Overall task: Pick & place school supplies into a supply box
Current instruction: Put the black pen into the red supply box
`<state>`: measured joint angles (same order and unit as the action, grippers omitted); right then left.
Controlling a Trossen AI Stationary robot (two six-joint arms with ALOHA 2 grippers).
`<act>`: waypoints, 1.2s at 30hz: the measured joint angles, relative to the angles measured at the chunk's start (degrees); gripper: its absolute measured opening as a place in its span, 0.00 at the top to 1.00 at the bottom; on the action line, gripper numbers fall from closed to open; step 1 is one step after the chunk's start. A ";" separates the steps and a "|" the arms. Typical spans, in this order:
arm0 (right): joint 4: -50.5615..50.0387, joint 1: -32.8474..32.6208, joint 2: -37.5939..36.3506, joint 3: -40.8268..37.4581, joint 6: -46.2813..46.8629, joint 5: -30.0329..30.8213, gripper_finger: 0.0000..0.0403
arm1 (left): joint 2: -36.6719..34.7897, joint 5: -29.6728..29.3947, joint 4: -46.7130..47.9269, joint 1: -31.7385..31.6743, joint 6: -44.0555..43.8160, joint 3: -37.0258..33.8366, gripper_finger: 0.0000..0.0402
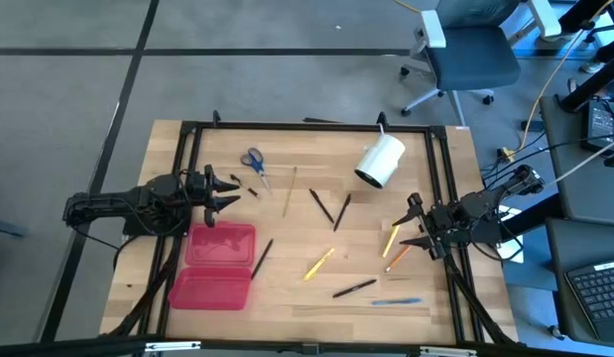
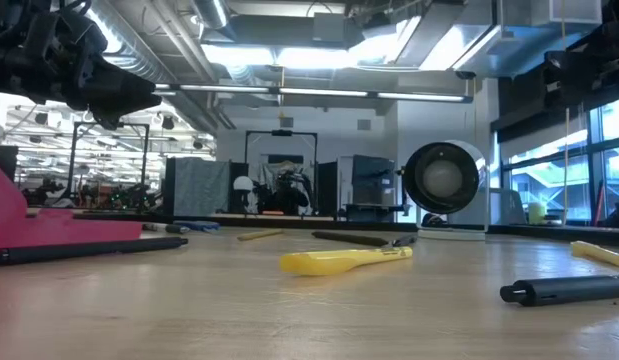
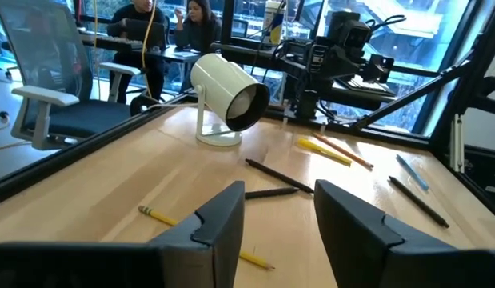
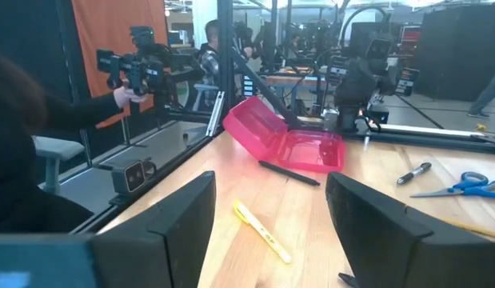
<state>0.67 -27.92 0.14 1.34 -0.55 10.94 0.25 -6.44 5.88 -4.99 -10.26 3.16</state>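
Observation:
The red supply box (image 1: pixel 217 265) lies open near the table's near-left corner, one half tilted up (image 4: pixel 255 120). Blue-handled scissors (image 1: pixel 253 163) lie toward the far edge. Pens and pencils are scattered flat over the middle and right: black ones (image 1: pixel 328 207), a wooden pencil (image 1: pixel 290 190), yellow ones (image 1: pixel 319 263), an orange one (image 1: pixel 398 258), a blue one (image 1: pixel 396 300). My left gripper (image 1: pixel 234 192) hovers open between the scissors and the box. My right gripper (image 1: pixel 405 224) hovers open beside a yellow pen (image 1: pixel 390 239), and another shows ahead of its fingers (image 4: pixel 263 230).
A white cylinder (image 1: pixel 381 161) on a round foot stands toward the far right of the table. A black pen (image 1: pixel 262 258) lies along the box's right edge. A black frame (image 1: pixel 307 126) runs round the table. People sit beyond the table (image 3: pixel 163 24).

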 joint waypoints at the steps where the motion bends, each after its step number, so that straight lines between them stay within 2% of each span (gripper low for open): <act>1: 0.00 0.00 0.00 -0.02 -0.23 0.01 0.40 | 0.00 0.02 -0.16 0.00 0.00 0.00 0.63; 7: 0.00 0.00 0.00 -0.02 -1.41 0.04 0.40 | 0.00 0.04 -0.19 0.00 -0.07 0.00 0.64; 10: 0.02 0.00 0.00 -0.01 -0.11 0.04 0.40 | 0.18 -1.01 -3.17 0.00 -2.01 0.00 0.64; 16: 0.02 0.00 0.02 0.00 1.65 0.15 0.40 | 5.03 -0.46 -5.91 0.00 -2.48 2.26 0.64; 20: 0.12 0.00 0.00 -0.02 1.66 1.58 0.40 | 13.03 -0.42 -5.22 0.00 -1.04 5.96 0.64; 22: 0.43 -0.02 0.00 0.00 1.59 3.11 0.40 | 18.08 -0.57 -1.59 0.00 0.48 9.32 0.64; 28: 0.76 0.00 0.01 -0.01 1.35 6.39 0.40 | 35.70 -7.44 21.08 -2.45 1.59 22.68 0.64; 31: 0.83 0.00 0.01 -0.01 1.16 6.62 0.40 | 43.91 -5.03 25.55 -4.90 5.50 28.07 0.64; 36: 0.83 -0.01 0.02 -0.01 0.28 6.62 0.40 | 54.92 0.44 25.64 -7.91 17.24 33.69 0.64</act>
<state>1.49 -27.93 0.16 1.34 -0.27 17.56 55.17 -6.00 31.52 -12.90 6.98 36.85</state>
